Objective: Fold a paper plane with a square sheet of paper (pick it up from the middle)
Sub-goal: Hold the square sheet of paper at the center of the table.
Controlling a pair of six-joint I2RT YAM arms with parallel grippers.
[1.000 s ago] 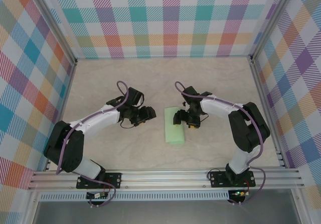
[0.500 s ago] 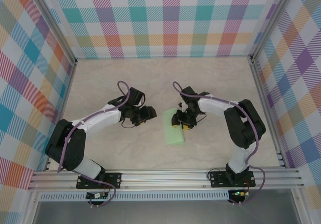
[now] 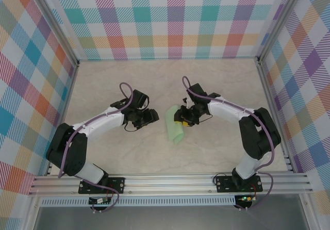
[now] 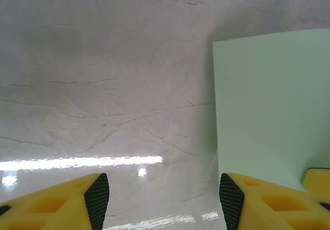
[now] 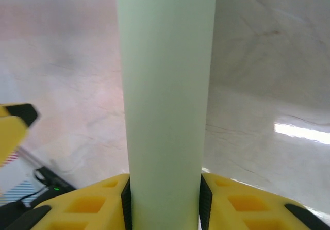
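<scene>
The sheet of paper (image 3: 176,127) is a narrow pale green strip, folded over on itself, and it sits in the right claw (image 3: 181,118). From above, that claw covers the strip's right edge near the middle, so I cannot see the pinch there. The wrist view settles it: the right claw (image 5: 165,204) is clamped on the paper (image 5: 165,85), with a yellow finger (image 5: 103,204) pressed against each side. The strip runs up out of the top of that picture, so that end is cut off. Whether that end rests on the marble-patterned table (image 3: 221,83) or hangs just clear of it, I cannot tell.

The left claw (image 3: 150,117) is just to the left of the paper and apart from it. Its own camera shows the left claw (image 4: 164,201) spread wide with nothing in it, and bare table between the black-tipped fingers (image 4: 97,199). The paper (image 4: 268,106) fills the right of that view as a flat pale sheet, cut off by the frame. A sliver of yellow shows at the paper's lower corner, too little to say what it is.
</scene>
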